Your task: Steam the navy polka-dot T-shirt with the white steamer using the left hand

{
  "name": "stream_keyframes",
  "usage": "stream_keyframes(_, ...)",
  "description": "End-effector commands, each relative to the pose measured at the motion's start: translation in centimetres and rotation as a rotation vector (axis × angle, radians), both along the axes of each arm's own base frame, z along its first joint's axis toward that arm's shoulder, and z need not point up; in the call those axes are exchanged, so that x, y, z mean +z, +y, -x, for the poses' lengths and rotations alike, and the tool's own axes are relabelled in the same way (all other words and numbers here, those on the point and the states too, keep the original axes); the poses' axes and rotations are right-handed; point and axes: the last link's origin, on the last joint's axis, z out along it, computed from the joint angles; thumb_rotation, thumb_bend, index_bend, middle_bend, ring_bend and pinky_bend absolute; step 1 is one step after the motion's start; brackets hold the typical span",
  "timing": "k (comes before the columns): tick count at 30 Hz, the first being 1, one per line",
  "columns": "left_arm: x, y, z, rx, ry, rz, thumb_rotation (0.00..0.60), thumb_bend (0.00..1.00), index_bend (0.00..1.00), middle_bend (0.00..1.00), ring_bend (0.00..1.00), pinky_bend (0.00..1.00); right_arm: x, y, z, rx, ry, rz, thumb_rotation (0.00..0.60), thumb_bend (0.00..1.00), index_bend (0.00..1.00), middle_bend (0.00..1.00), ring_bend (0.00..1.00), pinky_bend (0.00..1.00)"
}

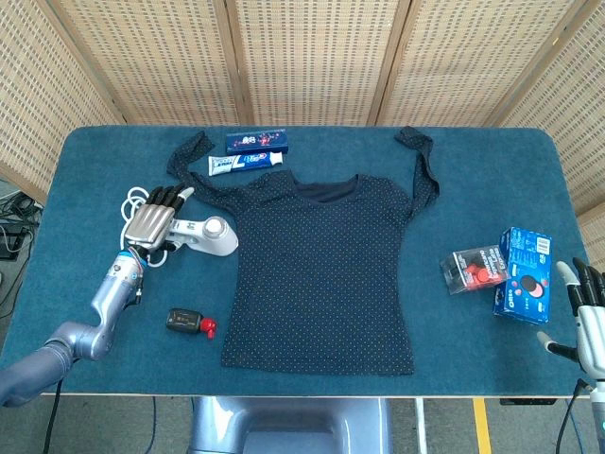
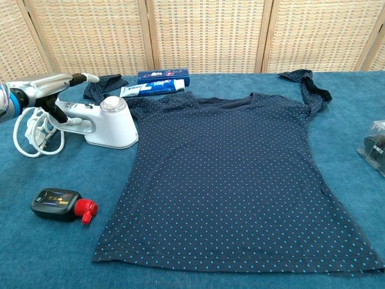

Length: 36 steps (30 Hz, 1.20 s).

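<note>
The navy polka-dot T-shirt [image 1: 321, 274] [image 2: 234, 174] lies flat in the middle of the blue table, sleeves spread toward the back. The white steamer [image 1: 206, 235] [image 2: 111, 123] lies on its side just left of the shirt, its round head toward the shirt. My left hand [image 1: 151, 219] [image 2: 45, 87] is over the steamer's handle with fingers stretched out, not wrapped around it. Whether it touches the handle is unclear. My right hand [image 1: 588, 320] stays at the table's front right edge with fingers apart, holding nothing.
The steamer's white cord [image 1: 132, 232] [image 2: 30, 135] coils at its left. A toothpaste tube [image 1: 246, 163] and blue box [image 1: 255, 141] lie behind the shirt. A black device with a red cap [image 1: 189, 323] [image 2: 60, 205] sits front left. A red-and-black packet [image 1: 475, 269] and blue box [image 1: 525, 274] sit at right.
</note>
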Motion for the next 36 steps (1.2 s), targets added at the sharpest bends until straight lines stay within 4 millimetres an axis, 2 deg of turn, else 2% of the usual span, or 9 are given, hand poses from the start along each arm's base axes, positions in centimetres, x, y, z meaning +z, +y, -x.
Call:
stream_keyframes(1, -0.6, 0.7, -0.3, 0.004, -0.001, 0.004, 0.600, 0.36, 0.00, 0.00, 0.00, 0.00, -0.1, -0.1, -0.1, 0.005, 0.001, -0.003, 0.600, 0.00, 0.00, 0.00, 0.00, 0.00)
stream_keyframes(19, -1.8, 3.5, -0.7, 0.053, 0.022, -0.014, 0.600, 0.38, 0.00, 0.00, 0.00, 0.00, -0.3, -0.1, -0.1, 0.015, 0.007, -0.007, 0.600, 0.00, 0.00, 0.00, 0.00, 0.00)
stream_keyframes(22, -2.0, 3.7, -0.7, 0.053, 0.020, -0.011, 0.600, 0.47, 0.00, 0.00, 0.00, 0.00, -0.4, -0.1, -0.1, 0.015, 0.009, -0.009, 0.600, 0.00, 0.00, 0.00, 0.00, 0.00)
stream_keyframes(25, -2.2, 3.7, -0.6, 0.050, 0.020, -0.006, 0.600, 0.61, 0.00, 0.00, 0.00, 0.00, -0.5, -0.1, -0.1, 0.014, 0.008, -0.013, 0.600, 0.00, 0.00, 0.00, 0.00, 0.00)
stream_keyframes(29, -2.3, 3.5, -0.5, 0.036, 0.016, -0.007, 0.600, 0.64, 0.00, 0.00, 0.01, 0.00, -0.5, -0.1, -0.1, 0.013, 0.009, -0.014, 0.600, 0.00, 0.00, 0.00, 0.00, 0.00)
stream_keyframes(31, -2.3, 3.4, -0.4, 0.026, 0.015, -0.012, 0.600, 0.63, 0.01, 0.07, 0.07, 0.00, -0.5, -0.1, -0.1, 0.013, 0.008, -0.015, 0.600, 0.00, 0.00, 0.00, 0.00, 0.00)
stream_keyframes(32, -2.3, 3.3, -0.3, 0.018, 0.016, -0.018, 0.600, 0.62, 0.05, 0.15, 0.15, 0.02, -0.5, -0.1, -0.1, 0.014, 0.008, -0.016, 0.600, 0.00, 0.00, 0.00, 0.00, 0.00)
stream_keyframes(33, -2.2, 3.2, -0.3, 0.007, 0.016, -0.027, 0.600, 0.61, 0.14, 0.26, 0.24, 0.06, -0.5, -0.1, -0.1, 0.014, 0.008, -0.016, 0.600, 0.00, 0.00, 0.00, 0.00, 0.00)
stream_keyframes(36, -1.7, 3.1, -0.5, -0.034, 0.002, -0.069, 0.600, 0.60, 0.44, 0.46, 0.38, 0.23, -0.5, -0.1, -0.1, 0.015, 0.008, -0.017, 0.600, 0.00, 0.00, 0.00, 0.00, 0.00)
